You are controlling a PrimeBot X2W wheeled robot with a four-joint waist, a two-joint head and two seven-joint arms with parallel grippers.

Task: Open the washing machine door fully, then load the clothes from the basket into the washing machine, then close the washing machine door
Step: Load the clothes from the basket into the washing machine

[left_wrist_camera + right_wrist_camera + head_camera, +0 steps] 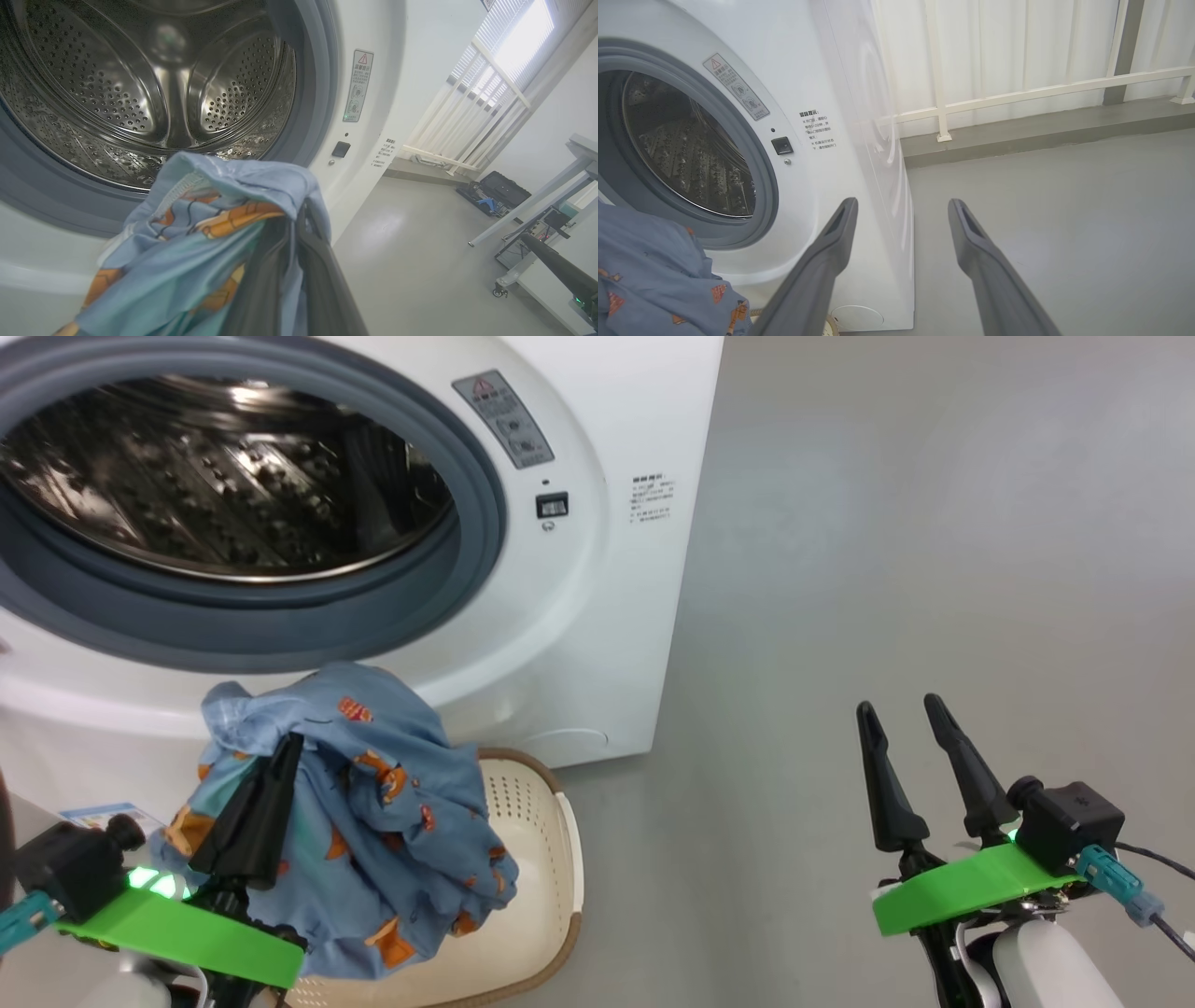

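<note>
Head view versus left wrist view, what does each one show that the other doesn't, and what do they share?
Head view: the basket under the hanging clothes, and the right claw standing open. Left wrist view: a white railing and a black case near it. Both: the left claw shut on the clothes, the drum, the grey gasket and the warning label.
</note>
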